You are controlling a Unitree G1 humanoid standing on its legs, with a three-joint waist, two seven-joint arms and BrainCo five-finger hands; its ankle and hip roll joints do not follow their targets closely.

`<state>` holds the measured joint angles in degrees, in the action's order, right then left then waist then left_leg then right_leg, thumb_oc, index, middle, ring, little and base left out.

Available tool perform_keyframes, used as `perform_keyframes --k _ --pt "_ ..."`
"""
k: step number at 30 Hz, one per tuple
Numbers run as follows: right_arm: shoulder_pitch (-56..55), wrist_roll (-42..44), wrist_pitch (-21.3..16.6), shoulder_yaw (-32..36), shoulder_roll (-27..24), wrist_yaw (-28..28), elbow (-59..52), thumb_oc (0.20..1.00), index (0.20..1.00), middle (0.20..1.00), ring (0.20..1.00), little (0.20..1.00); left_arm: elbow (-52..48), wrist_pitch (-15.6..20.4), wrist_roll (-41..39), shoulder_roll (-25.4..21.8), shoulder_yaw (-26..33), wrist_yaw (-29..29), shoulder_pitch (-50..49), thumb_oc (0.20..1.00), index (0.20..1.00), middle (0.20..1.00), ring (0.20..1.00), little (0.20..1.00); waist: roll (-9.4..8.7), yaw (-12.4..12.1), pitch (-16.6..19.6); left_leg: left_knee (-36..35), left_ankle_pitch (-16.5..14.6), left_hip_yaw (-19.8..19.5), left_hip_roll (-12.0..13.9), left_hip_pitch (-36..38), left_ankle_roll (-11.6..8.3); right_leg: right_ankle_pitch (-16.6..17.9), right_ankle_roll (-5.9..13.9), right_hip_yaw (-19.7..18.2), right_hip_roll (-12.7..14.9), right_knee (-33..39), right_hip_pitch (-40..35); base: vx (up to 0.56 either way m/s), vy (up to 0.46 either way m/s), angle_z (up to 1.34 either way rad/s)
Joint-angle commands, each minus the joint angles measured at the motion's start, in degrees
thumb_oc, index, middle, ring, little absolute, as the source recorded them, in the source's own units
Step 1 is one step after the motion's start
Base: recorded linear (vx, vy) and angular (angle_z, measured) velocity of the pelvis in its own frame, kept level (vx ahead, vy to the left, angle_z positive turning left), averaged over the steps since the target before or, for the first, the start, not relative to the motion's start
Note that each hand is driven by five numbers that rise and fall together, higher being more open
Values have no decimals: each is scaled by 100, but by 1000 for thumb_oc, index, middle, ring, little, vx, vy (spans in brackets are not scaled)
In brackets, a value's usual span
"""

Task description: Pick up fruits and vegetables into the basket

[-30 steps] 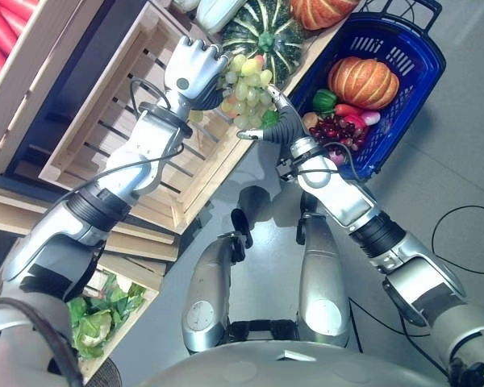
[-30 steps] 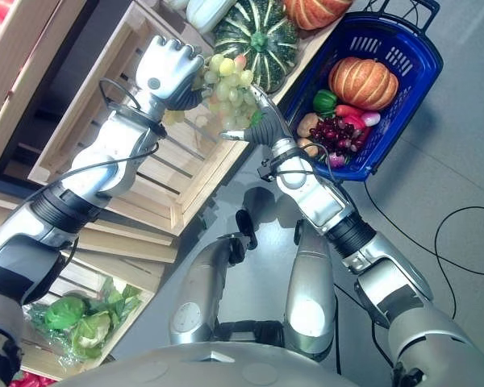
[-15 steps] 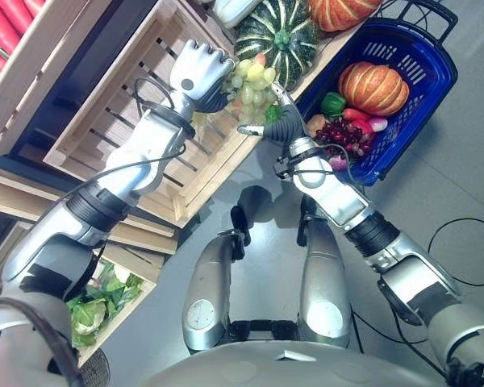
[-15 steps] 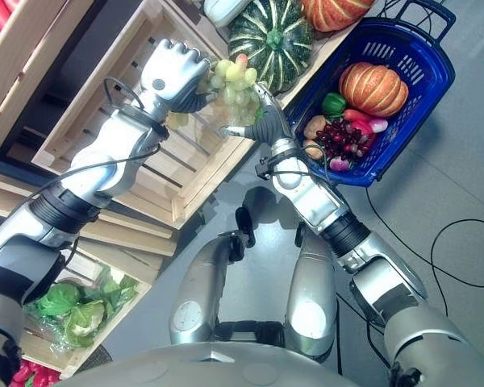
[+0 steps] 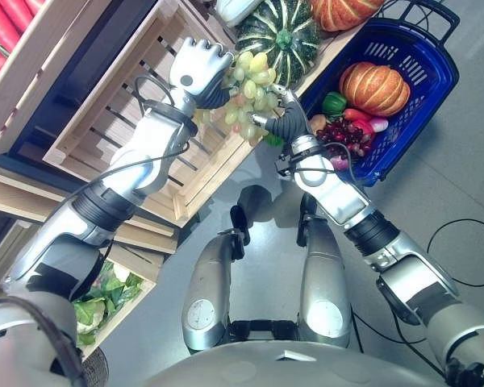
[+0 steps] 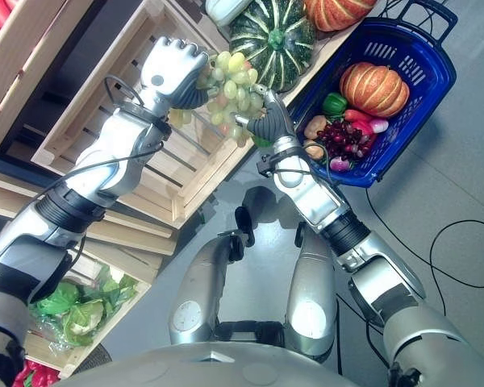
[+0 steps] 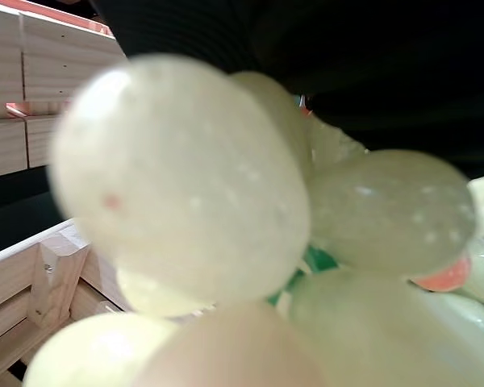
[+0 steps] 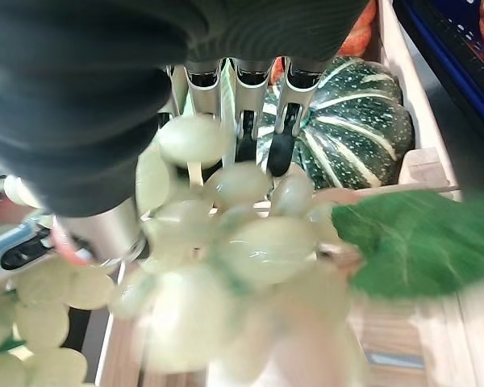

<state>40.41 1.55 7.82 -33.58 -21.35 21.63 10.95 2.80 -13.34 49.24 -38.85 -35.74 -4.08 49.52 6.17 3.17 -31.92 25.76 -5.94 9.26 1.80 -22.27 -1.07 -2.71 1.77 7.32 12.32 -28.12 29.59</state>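
Eye views: left hand (image 5: 195, 71) curls round green grapes (image 5: 248, 85) above the wooden crate (image 5: 121, 121); right hand (image 5: 284, 122) cups them; blue basket (image 5: 423, 85) alongside.
Left wrist: grapes (image 7: 226, 242) pressed close.
Right wrist: fingers (image 8: 244, 113) closing behind the bunch.

Produce shop: slatted wooden crates (image 5: 137, 113) stocked with squash (image 5: 284, 36), blue shopping basket (image 5: 423, 97).

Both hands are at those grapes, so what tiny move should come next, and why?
Probably the left hand should let go: the right hand is already closing round the grapes, and the basket lies on the right hand's side.
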Motion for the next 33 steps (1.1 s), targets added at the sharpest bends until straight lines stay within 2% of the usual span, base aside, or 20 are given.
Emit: perform_keyframes --k 1,13,20,27,28,29,30,31,32,33 --pt "505 -135 -429 -153 505 -338 -374 200 200 200 200 200 -684 86 -65 -17 393 -322 265 200 200 200 200 200 -105 -56 212 84 -292 -160 -152 -23 24 -256 364 8 168 224 -534 7 -31 2" --pt "527 -186 -481 -251 400 -606 -275 200 200 200 200 200 -543 40 33 -109 388 -302 292 200 200 200 200 200 -242 -123 212 164 -313 -193 -123 -121 46 -248 343 58 115 179 -493 -1 -39 4" --pt "572 -205 -236 -323 326 -881 -254 200 200 200 200 200 -395 -154 268 -126 364 -260 295 200 200 200 200 200 -297 -142 212 174 -310 -204 -108 -139 61 -259 337 76 72 168 -485 -1 -11 1" --pt "454 -97 -60 -347 133 -1107 -316 200 200 200 200 200 -168 -378 653 -279 333 -494 231 200 200 200 200 200 -364 -131 212 186 -298 -197 -76 -156 64 -257 339 82 24 167 -482 -11 -35 3" --pt "411 -80 -40 -339 87 -1152 -334 200 200 200 200 200 -109 -364 676 -324 338 -653 189 247 247 247 247 247 -382 -132 212 187 -298 -192 -66 -158 70 -260 338 88 14 165 -480 -11 -42 0" --pt "367 -104 -36 -332 60 -1190 -328 200 200 200 200 200 -89 -354 641 -348 357 -783 140 385 385 385 385 385 -395 -135 212 192 -296 -190 -60 -157 70 -262 336 89 5 164 -485 -3 -45 0" --pt "314 -137 -70 -324 18 -1249 -318 200 200 200 200 200 -52 -340 642 -389 391 -953 70 608 608 608 608 608 -406 -135 212 197 -294 -190 -52 -152 68 -263 332 86 -8 163 -492 1 -36 0" --pt "276 -138 -63 -320 -21 -1300 -327 200 200 200 200 200 -8 -347 629 -420 417 -1123 13 1000 1000 1000 1000 1000 -417 -133 212 197 -293 -190 -50 -152 64 -263 333 83 -21 165 -493 -6 -31 -2" --pt "235 -166 -44 -330 -61 -1346 -358 200 200 200 200 200 29 -311 387 -425 459 -1348 -55 1000 1000 1000 1000 1000 -431 -131 212 190 -289 -184 -50 -152 66 -266 334 81 -34 170 -491 -6 -31 -5" --pt "179 -164 -54 -338 -109 -1357 -376 200 200 200 200 200 80 -325 467 -433 501 -1486 -110 1000 1000 1000 1000 1000 -442 -132 212 185 -284 -180 -36 -145 77 -274 331 84 -42 166 -494 1 -33 -7"
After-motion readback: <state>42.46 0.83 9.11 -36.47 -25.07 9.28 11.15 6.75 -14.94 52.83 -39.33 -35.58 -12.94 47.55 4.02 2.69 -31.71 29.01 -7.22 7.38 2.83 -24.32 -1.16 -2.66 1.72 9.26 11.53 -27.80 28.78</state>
